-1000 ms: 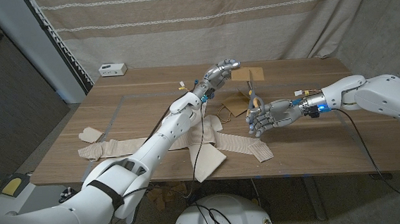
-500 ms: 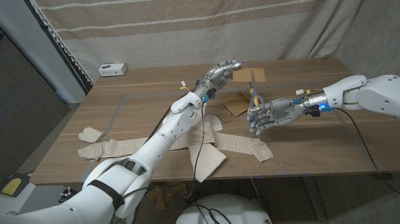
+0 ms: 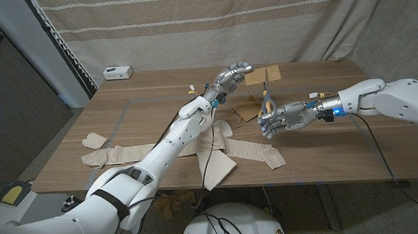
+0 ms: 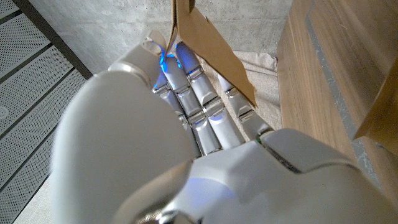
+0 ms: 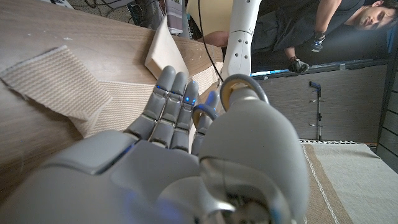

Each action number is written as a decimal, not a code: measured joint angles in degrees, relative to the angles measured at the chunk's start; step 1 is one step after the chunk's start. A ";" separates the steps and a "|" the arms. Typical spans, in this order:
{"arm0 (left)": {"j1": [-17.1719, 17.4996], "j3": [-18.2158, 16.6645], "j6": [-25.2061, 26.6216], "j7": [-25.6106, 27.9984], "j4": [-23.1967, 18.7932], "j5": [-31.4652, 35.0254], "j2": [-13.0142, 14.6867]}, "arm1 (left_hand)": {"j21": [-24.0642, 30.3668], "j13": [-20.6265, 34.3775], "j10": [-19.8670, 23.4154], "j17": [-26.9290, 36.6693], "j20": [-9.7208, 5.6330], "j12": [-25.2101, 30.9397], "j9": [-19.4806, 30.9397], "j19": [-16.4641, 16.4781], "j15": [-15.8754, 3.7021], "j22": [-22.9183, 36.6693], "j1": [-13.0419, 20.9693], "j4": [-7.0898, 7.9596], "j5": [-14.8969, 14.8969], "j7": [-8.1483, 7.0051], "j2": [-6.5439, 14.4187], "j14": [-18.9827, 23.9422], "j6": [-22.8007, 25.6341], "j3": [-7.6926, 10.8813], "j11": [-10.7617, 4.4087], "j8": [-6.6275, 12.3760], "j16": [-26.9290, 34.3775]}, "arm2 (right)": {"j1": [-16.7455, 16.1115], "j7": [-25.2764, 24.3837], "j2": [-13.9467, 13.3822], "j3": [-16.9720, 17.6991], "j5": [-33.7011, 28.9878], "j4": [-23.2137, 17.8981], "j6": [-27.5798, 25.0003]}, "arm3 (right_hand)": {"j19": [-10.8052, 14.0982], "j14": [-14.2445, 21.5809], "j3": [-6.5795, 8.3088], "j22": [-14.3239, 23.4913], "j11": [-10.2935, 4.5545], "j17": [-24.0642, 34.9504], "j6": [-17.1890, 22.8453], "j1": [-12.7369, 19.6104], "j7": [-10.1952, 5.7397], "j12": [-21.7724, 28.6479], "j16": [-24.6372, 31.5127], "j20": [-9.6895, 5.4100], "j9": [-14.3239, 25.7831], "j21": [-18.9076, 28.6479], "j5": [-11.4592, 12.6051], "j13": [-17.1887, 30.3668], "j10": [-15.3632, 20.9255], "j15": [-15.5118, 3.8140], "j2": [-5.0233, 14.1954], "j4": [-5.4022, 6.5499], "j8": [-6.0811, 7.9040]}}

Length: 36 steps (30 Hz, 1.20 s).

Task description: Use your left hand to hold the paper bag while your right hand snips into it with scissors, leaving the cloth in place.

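Head view: scissors upright in the right hand, with a blade already overlapping the lifted paper bag.

The right hand point(image 3: 277, 119), over the middle of the table, has its fingers curled through the handles of the scissors point(image 3: 266, 97); the blades stand nearly upright with their tips toward the far edge, and whether they are parted is too small to tell. At the blades, the left hand point(image 3: 230, 76) pinches the paper bag point(image 3: 261, 77) and holds it above the table point(image 3: 156, 98). The cut looks to need only the scissors closing. The cloth point(image 3: 248, 150) lies flat toward the near edge, under the left arm.
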 measured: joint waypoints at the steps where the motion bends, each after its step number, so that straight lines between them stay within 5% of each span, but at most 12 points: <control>1: 0.03 0.00 0.00 0.00 -0.06 0.00 0.02 | 0.07 0.00 0.00 0.00 0.00 0.00 0.00 0.00 0.00 0.00 0.00 0.00 0.00 0.00 0.00 0.00 0.00 0.00 0.00 0.07 0.00 | -0.08 -0.20 -0.05 0.07 0.08 -0.12 0.00 | 0.37 0.27 0.00 0.00 0.17 0.00 0.61 0.40 0.01 -0.01 0.10 -0.03 -0.25 0.14 -0.31 -0.40 0.26 0.24 0.18 0.00 0.13; 15: 0.58 0.03 0.00 -0.02 -0.88 -0.12 0.34 | 0.83 0.01 0.00 0.01 -0.04 0.07 0.04 -0.04 0.09 -0.27 0.15 0.01 -0.01 0.00 -0.15 0.09 0.00 0.00 0.00 0.37 0.00 | -0.62 -3.48 -0.88 0.46 0.39 -1.98 -1.69 | 2.76 6.21 0.02 -0.01 0.37 -0.17 4.52 2.86 -0.47 0.62 0.10 -0.09 -2.46 3.63 -2.92 -1.72 3.09 0.10 -0.63 0.02 0.20; 28: 1.34 0.02 -0.01 0.29 -2.03 -0.29 0.82 | 1.63 0.07 0.09 0.01 0.11 0.07 -0.09 -0.51 0.11 -0.54 0.15 0.01 -0.11 0.00 -0.15 0.10 0.00 -0.01 0.09 0.36 0.00 | -0.69 -4.86 -1.34 0.48 0.11 -2.74 -2.36 | 6.05 18.30 0.05 1.06 0.38 -0.96 4.36 5.07 -1.80 1.55 0.10 -0.10 -5.16 9.42 -5.09 1.69 3.09 -2.01 -0.57 0.03 -0.98; 36: 1.54 0.02 -0.20 0.33 -2.17 -0.40 0.87 | 2.05 0.08 0.10 0.01 0.10 0.07 -0.05 -0.51 0.20 -0.79 0.15 0.01 0.12 0.00 -0.15 0.19 0.00 -0.01 0.09 0.35 0.00 | -0.58 -5.78 -1.59 0.52 -0.05 -3.08 -2.84 | 8.39 23.83 1.87 1.59 2.77 -1.23 6.63 5.81 -0.68 2.48 -0.09 -0.37 -6.74 14.00 -6.28 0.48 5.69 -3.45 -0.41 -0.02 -0.24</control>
